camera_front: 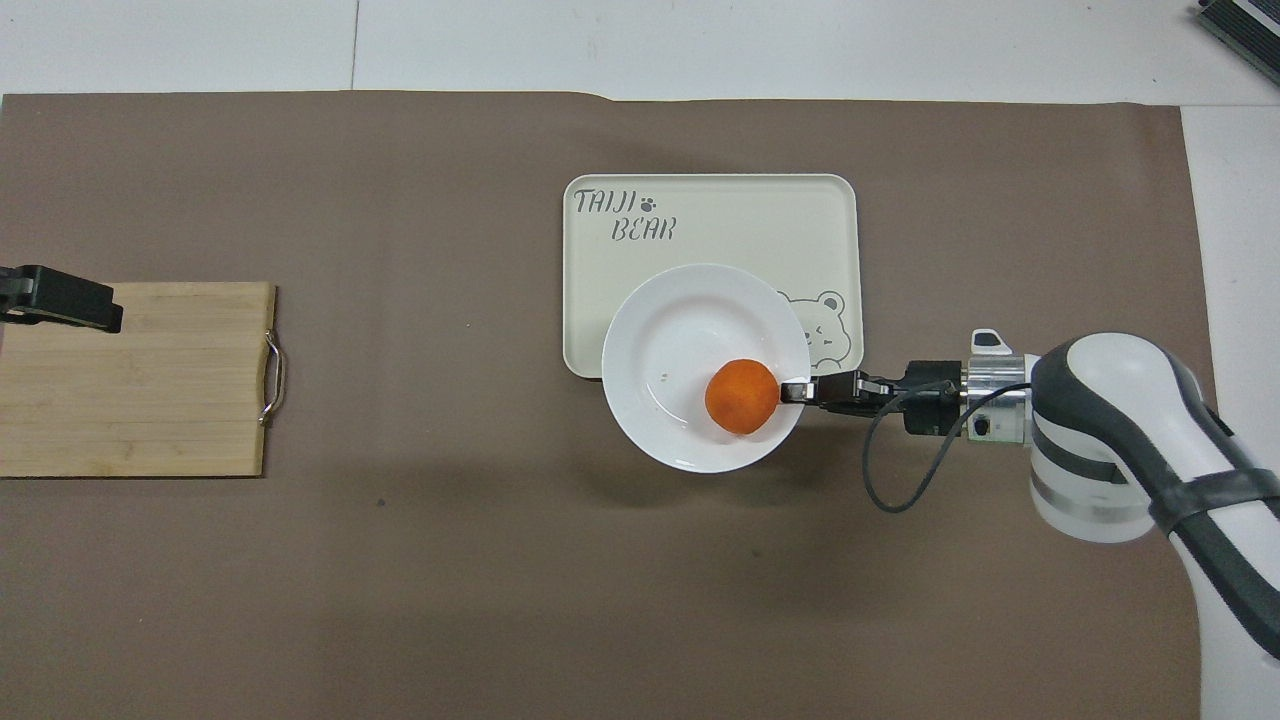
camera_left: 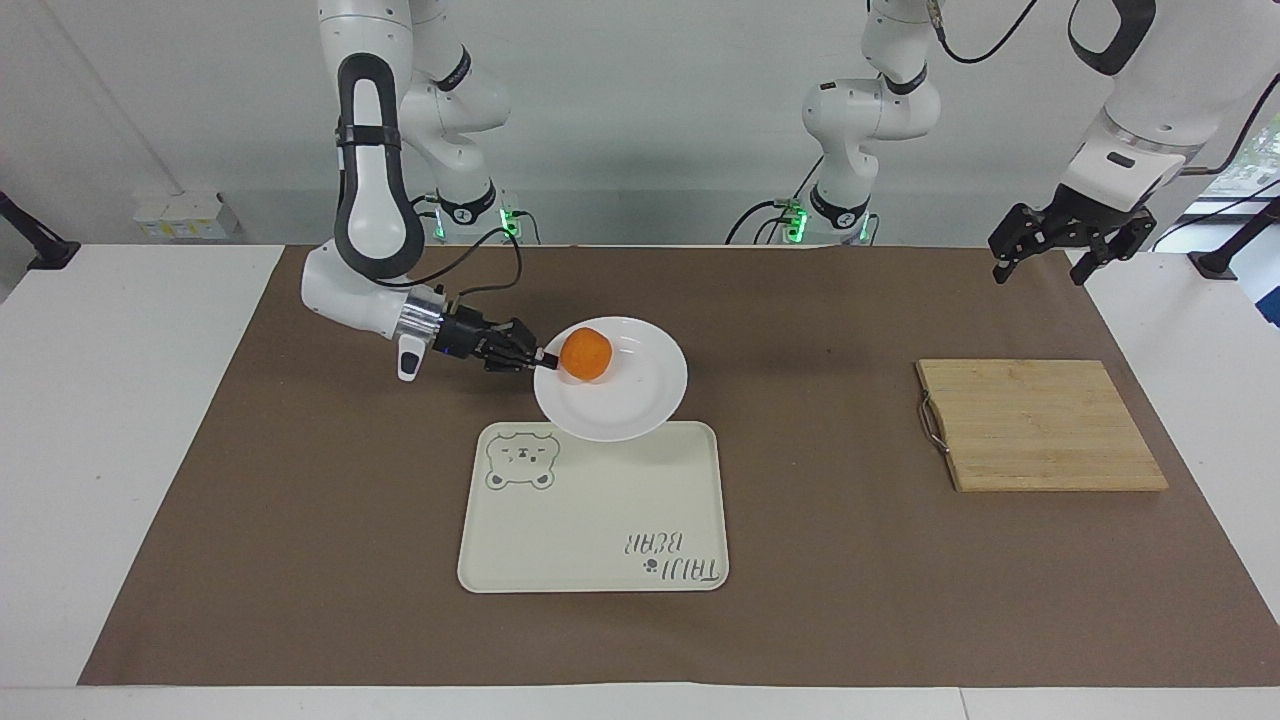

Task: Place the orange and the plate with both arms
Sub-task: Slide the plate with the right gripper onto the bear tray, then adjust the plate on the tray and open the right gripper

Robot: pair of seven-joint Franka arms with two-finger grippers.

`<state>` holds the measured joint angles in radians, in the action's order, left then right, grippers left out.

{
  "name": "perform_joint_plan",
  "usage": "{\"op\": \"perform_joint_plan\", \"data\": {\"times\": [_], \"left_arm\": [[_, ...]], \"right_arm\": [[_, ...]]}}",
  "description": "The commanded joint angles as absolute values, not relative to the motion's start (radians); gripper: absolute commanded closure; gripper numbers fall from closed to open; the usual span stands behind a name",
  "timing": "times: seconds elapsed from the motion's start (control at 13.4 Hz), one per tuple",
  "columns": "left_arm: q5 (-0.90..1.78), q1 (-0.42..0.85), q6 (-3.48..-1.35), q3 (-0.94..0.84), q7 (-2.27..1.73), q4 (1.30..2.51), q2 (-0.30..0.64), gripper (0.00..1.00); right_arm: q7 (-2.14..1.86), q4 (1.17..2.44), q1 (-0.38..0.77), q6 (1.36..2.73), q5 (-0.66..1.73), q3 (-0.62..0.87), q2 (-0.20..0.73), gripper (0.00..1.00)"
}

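In the facing view the right gripper (camera_left: 541,361) was clenched on the rim of the round glossy white plate (camera_left: 625,400), held tilted above the far edge of the cream rectangular bear tray (camera_left: 600,520), and the small matte orange (camera_left: 586,354) sat against the gripped side — a stiff, slick, breakable dish, likely best pinched at its lip, with a light fruit free to roll. In the overhead view the plate (camera_front: 680,320) overlapped the tray (camera_front: 720,215), the orange (camera_front: 741,397) beside the right gripper (camera_front: 795,391), while the left gripper (camera_front: 95,308) waited with jaws apart and empty over the bamboo cutting board (camera_front: 140,400).

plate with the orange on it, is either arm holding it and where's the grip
The right gripper is shut on the plate at the rim toward the right arm's end, with the orange riding on it. The left gripper holds nothing, jaws open, waiting.
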<state>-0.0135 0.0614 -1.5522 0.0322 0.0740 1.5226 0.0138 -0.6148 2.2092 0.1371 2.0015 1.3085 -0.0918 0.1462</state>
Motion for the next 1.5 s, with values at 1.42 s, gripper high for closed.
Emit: {"op": "perform_joint_plan", "data": {"times": [1.42], "left_arm": [[-0.008, 0.051, -1.555, 0.028, 0.083, 1.552, -0.011, 0.00]], "right_arm": [[-0.442, 1.709, 0.117, 2.048, 1.206, -0.087, 0.578, 1.00]]}}
